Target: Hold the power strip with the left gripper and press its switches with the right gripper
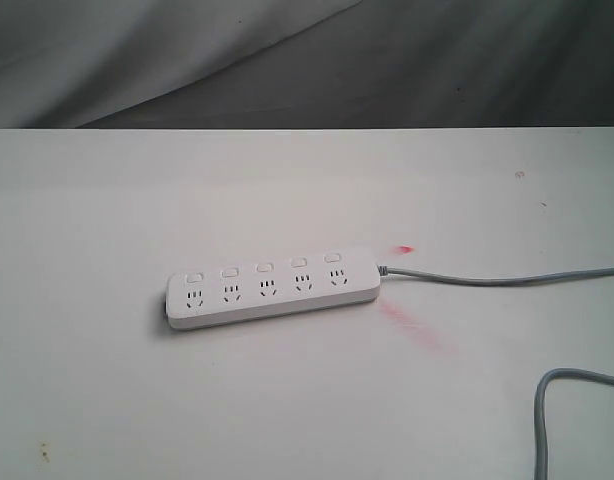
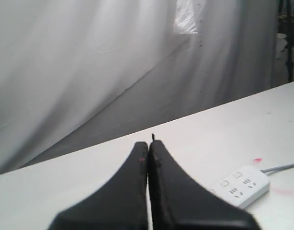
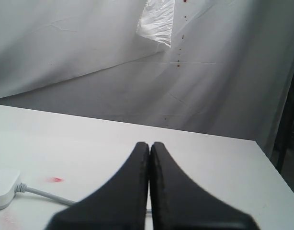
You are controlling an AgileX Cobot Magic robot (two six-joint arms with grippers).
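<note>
The white power strip point(image 1: 272, 289) lies flat near the middle of the white table, its row of five small switches point(image 1: 264, 268) along the far edge, one above each socket. Its thin grey cord point(image 1: 497, 279) runs off to the right. Neither arm shows in the exterior view. In the left wrist view my left gripper point(image 2: 148, 144) is shut with nothing in it, well short of the power strip point(image 2: 240, 186), whose cord end shows beside one finger. My right gripper point(image 3: 149, 145) is also shut and empty, with the strip's end point(image 3: 3, 189) and the cord point(image 3: 46, 194) off to one side.
A loop of the grey cord point(image 1: 543, 420) lies at the table's front right corner. Red marks point(image 1: 405, 250) stain the table point(image 1: 107, 200) beside the strip's cord end. Grey cloth hangs behind the table's far edge.
</note>
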